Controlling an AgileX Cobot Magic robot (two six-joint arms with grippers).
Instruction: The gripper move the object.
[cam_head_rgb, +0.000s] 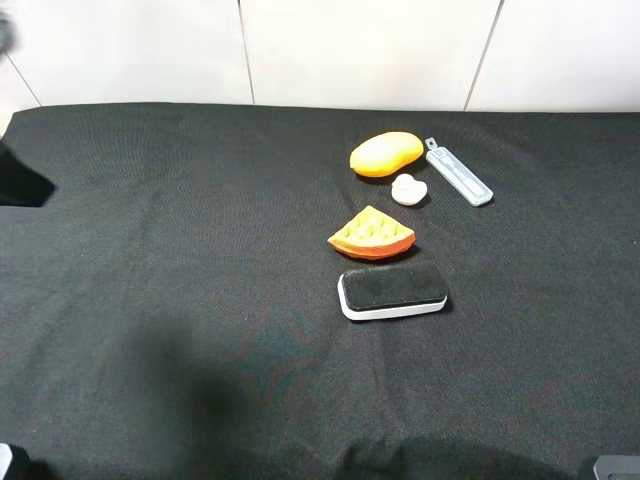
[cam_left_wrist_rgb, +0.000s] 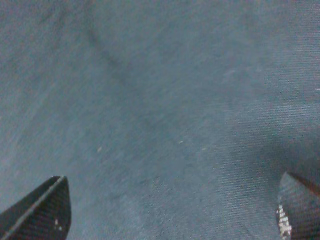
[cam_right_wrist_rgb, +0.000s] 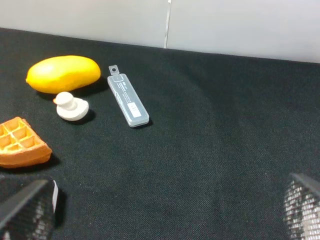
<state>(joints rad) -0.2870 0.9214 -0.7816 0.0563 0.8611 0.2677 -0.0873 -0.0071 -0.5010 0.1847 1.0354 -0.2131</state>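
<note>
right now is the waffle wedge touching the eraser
Apart. The exterior high view shows a strip of black cloth between the waffle wedge and the eraser.

I'm seeing a table under black cloth (cam_head_rgb: 180, 300) carrying five things in a loose cluster — an eraser (cam_head_rgb: 392, 292) nearest, a waffle wedge (cam_head_rgb: 372, 234) just behind it, then a small white piece (cam_head_rgb: 408, 189), a mango (cam_head_rgb: 386, 154) and a grey-blue utility knife (cam_head_rgb: 458, 172) lying farthest back.
</note>
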